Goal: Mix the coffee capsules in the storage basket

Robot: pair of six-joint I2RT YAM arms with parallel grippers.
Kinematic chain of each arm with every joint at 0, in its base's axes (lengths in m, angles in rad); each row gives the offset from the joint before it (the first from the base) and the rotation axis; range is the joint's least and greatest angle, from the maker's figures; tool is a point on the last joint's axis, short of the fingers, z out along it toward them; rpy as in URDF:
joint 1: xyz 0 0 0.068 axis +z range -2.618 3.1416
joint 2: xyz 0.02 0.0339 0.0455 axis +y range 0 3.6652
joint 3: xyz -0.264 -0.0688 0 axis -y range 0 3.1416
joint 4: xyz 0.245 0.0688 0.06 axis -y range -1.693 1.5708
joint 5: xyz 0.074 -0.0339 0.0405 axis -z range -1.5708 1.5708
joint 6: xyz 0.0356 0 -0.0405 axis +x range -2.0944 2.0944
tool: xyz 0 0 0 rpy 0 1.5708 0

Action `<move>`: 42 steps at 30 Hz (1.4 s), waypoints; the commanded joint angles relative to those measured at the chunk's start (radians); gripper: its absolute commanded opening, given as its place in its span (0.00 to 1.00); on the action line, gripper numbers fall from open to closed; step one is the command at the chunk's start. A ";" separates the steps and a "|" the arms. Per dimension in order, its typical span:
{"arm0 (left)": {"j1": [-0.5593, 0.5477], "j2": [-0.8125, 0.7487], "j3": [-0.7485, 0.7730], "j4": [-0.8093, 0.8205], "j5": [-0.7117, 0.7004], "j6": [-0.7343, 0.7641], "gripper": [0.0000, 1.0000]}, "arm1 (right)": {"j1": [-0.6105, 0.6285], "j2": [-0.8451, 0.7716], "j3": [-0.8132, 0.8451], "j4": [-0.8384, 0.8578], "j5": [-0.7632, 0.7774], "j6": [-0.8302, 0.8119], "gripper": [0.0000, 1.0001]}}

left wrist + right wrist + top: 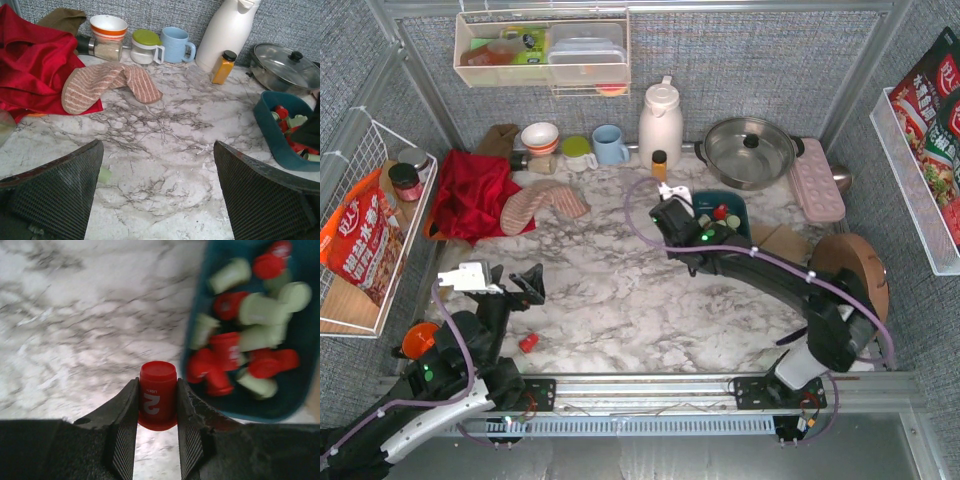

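Right fingers (pixel 125 415) pinch a red capsule (pixel 157 392) beside the storage basket (pixel 272 404) for dropping in; my left fingers (pixel 55 190) spread

The jaws stand wide apart with the marble surface (pixel 160 165) between them, and a small pale green object (pixel 104 174) lies just inside the left one. Beyond the right jaw sits the storage basket (pixel 272 137), with red and mint coffee capsules (pixel 283 112) heaped in it. Farther ahead of the jaws lie a striped mitt (pixel 107 82) and a red cloth (pixel 35 65) to the left, and an amber bottle (pixel 222 66) and a white jug (pixel 227 30) toward the right.
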 commanded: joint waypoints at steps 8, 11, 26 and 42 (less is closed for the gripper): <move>0.007 0.002 -0.009 0.040 -0.027 0.004 0.99 | -0.213 -0.085 -0.105 0.195 0.154 -0.063 0.01; 0.008 0.003 -0.013 0.043 -0.031 0.007 0.99 | -0.280 -0.028 -0.101 0.227 0.098 -0.046 0.01; 0.016 0.008 -0.031 0.065 -0.057 0.027 0.99 | -0.465 0.300 0.085 0.274 -0.112 -0.013 0.22; 0.027 0.069 -0.046 0.098 -0.069 0.051 0.99 | -0.460 -0.087 -0.088 0.236 -0.138 -0.025 0.70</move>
